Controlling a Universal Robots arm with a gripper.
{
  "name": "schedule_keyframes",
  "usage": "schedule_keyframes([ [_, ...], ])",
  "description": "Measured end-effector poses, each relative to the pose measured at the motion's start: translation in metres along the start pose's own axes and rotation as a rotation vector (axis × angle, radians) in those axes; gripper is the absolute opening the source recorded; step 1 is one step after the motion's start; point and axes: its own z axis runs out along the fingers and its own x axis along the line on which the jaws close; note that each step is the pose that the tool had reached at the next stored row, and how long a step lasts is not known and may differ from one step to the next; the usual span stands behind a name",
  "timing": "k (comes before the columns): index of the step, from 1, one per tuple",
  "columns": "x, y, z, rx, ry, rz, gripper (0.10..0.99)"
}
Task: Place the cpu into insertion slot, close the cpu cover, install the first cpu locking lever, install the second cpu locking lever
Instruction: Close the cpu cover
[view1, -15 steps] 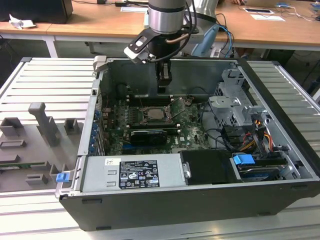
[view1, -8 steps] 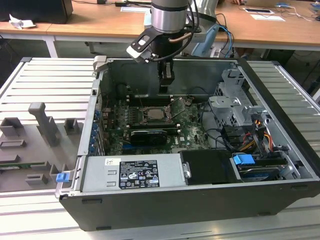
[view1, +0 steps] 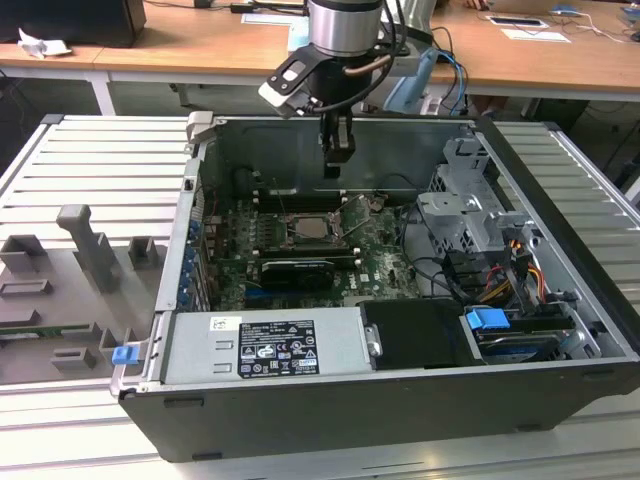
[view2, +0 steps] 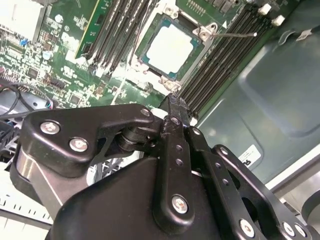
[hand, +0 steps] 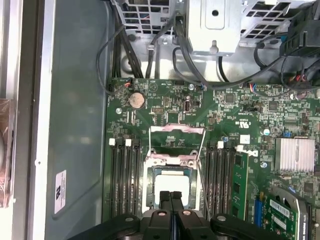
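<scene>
Directly over the open case (view1: 400, 410) I see the gripper (view1: 335, 168) hanging clear above the green board (view1: 385, 262). Its two matte black fingers (hand: 164, 200) are pressed together, tip to tip, in both wrist views.

The cpu (view2: 170, 47), a flat square with a pale satin metal top, lies in the slot (hand: 148, 191). In the first wrist view the fingertips stand in front of its near edge and hide part of it. The cover (view2: 194, 56), a thin silvery frame with a cut-out centre, stands raised, hinged open at one side of the slot. A thin wire lever (view2: 234, 35) stands out from one corner of the slot, over the memory slots (hand: 122, 182).

These long black ridged slots flank the socket on two sides, close against its rim, so free room lies above it. A perforated grey drive cage (hand: 210, 22) and black cables (hand: 145, 55) crowd one end of the board. A bare sheet-metal wall (hand: 75, 100) closes another side. The gripper hides much of the board in the second wrist view.
</scene>
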Motion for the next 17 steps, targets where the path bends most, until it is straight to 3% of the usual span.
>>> schedule_keyframes([
  [9, 0.0001, 0.0156, 0.0018, 0.003, 0.0000, 0.000, 0.106],
  [17, -0.0017, 0.0180, 0.0029, 0.003, 0.0006, 0.000, 0.106],
])
